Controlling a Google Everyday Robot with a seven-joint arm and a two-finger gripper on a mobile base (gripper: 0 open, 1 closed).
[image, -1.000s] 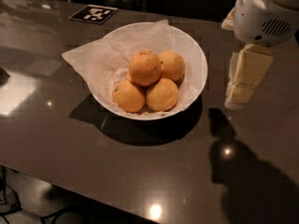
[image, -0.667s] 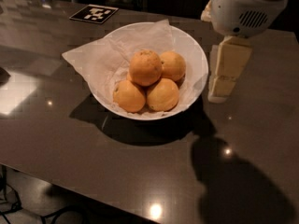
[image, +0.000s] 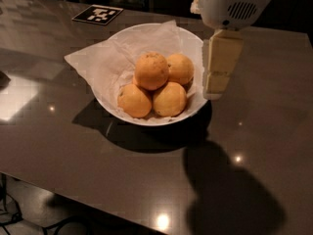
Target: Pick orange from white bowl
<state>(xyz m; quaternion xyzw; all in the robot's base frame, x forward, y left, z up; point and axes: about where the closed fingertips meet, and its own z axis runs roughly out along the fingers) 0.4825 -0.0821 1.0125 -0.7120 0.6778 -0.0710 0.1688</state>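
Pincer (image: 215, 88) hangs over right rim of white bowl (image: 142, 121); apart or together, cannot tell. Orange (image: 151, 71) just left of pincer, atop three paler fruits (image: 169, 98), untouched. Bowl sits on tabletop (image: 73, 160).

Colour record: bowl, fruit, gripper, table.
The white bowl (image: 191, 40) is glossy white, its paper lining (image: 98, 65) white. The orange (image: 151, 70) is deep orange with dark specks; three fruits (image: 169, 99) beside it are paler yellow-orange. The gripper (image: 220, 65), over the bowl's right rim, is cream. The table (image: 58, 146) is glossy grey-brown; the marker (image: 98, 14) is patterned black and white.
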